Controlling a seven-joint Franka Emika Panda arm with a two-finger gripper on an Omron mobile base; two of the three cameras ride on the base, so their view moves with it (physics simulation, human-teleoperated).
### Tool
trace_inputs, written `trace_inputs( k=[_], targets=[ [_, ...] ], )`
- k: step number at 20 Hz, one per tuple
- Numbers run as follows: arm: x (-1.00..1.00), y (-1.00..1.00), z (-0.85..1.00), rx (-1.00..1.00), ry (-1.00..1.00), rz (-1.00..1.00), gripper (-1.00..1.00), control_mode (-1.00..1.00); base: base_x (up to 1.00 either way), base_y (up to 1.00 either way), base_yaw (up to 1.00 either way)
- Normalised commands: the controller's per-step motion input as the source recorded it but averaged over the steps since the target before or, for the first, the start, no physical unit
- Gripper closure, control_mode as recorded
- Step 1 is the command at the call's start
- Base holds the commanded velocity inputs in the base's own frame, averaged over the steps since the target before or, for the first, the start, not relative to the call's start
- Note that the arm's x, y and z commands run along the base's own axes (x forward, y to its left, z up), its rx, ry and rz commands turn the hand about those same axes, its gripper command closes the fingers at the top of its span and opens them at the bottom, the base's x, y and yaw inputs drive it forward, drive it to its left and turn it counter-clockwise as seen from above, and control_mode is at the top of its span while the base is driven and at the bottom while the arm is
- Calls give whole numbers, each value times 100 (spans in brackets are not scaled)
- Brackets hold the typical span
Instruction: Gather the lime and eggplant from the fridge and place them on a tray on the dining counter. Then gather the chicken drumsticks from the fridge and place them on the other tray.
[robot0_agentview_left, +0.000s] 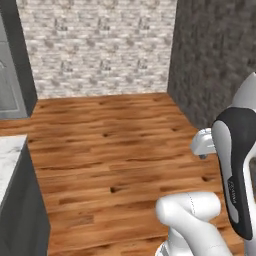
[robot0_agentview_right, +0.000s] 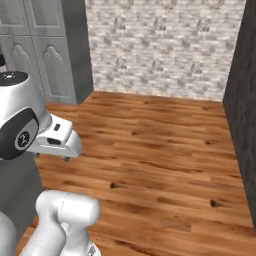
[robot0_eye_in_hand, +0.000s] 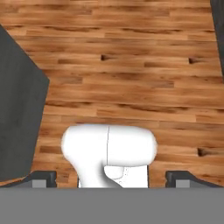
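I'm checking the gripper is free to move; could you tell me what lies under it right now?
Under the open gripper lies bare wooden floor, with a dark cabinet side to one side. Nothing is held. The robot's own white body covers the floor directly beneath.

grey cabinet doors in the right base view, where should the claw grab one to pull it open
No handle can be made out on the grey cabinet doors; they are flat, upright panels shut flush. Best guess: the vertical edge where the two doors meet, approached straight from the front with the open claw level. A closer look for a handle first would help.
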Motion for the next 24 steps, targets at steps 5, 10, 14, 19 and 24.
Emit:
trace_inputs(
  k=[5, 10, 14, 19, 24],
  targets=[
    [0, 0, 0, 0, 0, 0, -100, 100, 100, -42, 42],
    [0, 0, 0, 0, 0, 0, -100, 100, 98, -45, 38],
    [0, 0, 0, 0, 0, 0, -100, 100, 78, -16, 12],
    [0, 0, 0, 0, 0, 0, -100, 100, 44, -56, 17],
    [0, 0, 0, 0, 0, 0, -100, 100, 17, -72, 18]
  ],
)
